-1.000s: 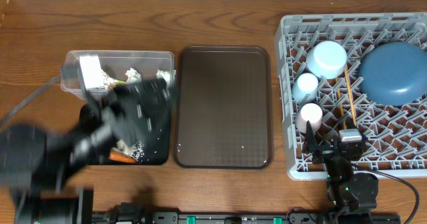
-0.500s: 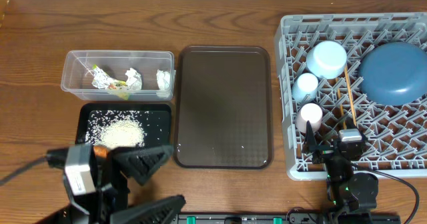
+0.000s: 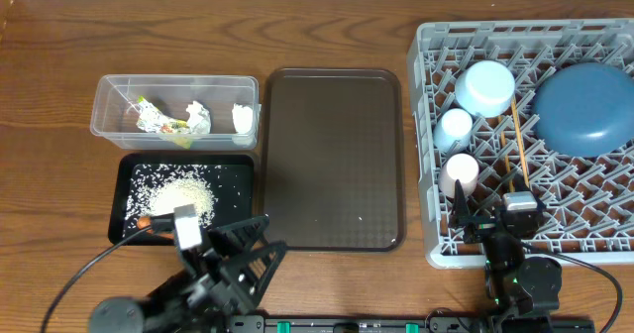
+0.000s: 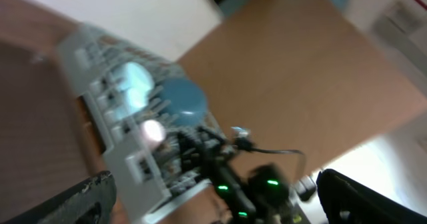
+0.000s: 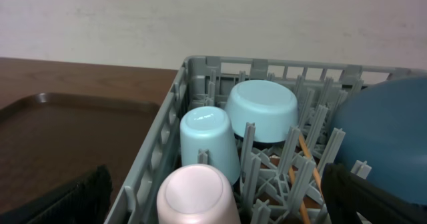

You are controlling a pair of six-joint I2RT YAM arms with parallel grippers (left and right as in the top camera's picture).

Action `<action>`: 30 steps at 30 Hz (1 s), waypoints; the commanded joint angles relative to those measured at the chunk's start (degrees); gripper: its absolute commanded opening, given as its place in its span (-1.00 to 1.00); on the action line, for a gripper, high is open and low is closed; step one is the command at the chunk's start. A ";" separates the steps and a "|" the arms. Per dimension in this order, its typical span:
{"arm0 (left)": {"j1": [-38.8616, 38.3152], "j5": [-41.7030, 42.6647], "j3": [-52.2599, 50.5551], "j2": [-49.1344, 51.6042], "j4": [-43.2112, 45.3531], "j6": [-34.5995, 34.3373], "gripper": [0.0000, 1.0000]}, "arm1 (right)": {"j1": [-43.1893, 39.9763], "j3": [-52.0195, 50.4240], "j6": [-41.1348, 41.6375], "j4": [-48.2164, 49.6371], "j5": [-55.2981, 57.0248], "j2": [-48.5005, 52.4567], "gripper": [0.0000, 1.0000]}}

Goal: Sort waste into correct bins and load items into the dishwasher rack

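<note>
Pulled back off the black tray (image 3: 238, 212), left gripper (image 3: 256, 252) gapes like right gripper (image 5: 220, 197); I judge sorting done, rack (image 3: 426, 174) loaded.

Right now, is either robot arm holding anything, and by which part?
Nothing is held. Both are open and empty: the left tool near the black tray, the right tool at the dishwasher rack's near edge.

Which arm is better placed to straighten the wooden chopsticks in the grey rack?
Probably right. The right gripper, jaws open, hangs over the front edge of the large grey plastic peg rack, near the two wooden chopsticks; the left gripper is beyond the brown rectangular serving tray.
</note>
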 commanded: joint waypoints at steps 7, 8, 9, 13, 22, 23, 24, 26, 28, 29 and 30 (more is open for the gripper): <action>-0.22 -10.56 -10.47 -3.87 0.28 0.28 0.96 | -0.48 -0.15 -1.07 -0.22 -0.17 -0.37 0.99; -0.22 -10.56 -11.13 -3.87 0.28 0.31 0.96 | -0.48 -0.15 -1.07 -0.20 -0.17 -0.37 0.98; -0.22 -11.82 -11.91 -3.87 0.28 1.22 0.96 | -0.48 -0.15 -1.07 -0.20 -0.17 -0.37 0.99; -0.22 -26.64 -14.51 -3.87 0.74 2.43 0.96 | -0.48 -0.15 -1.07 -0.20 -0.17 -0.37 0.98; -0.22 -51.91 -20.96 -3.87 13.51 2.73 0.96 | -0.48 -0.15 -1.07 -0.20 -0.17 -0.39 0.99; -0.22 -52.76 -21.42 -3.87 14.82 3.32 0.96 | -0.48 -0.15 -1.07 -0.20 -0.17 -0.37 0.99; -0.22 -53.00 -21.90 -3.87 16.33 5.25 0.96 | -0.48 -0.15 -1.07 -0.20 -0.17 -0.37 0.99; -0.22 -52.96 -22.75 -3.87 19.61 10.14 0.96 | -0.48 -0.15 -1.07 -0.20 -0.17 -0.39 0.98; -0.22 -52.72 -23.43 -3.87 22.27 14.78 0.96 | -0.48 -0.15 -1.07 -0.20 -0.17 -0.37 0.99; -0.22 -52.72 -23.63 -3.87 23.23 17.16 0.96 | -0.48 -0.15 -1.07 -0.20 -0.17 -0.37 0.98; -0.22 -52.68 -23.87 -3.87 24.06 19.39 0.96 | -0.48 -0.15 -1.07 -0.20 -0.17 -0.37 0.99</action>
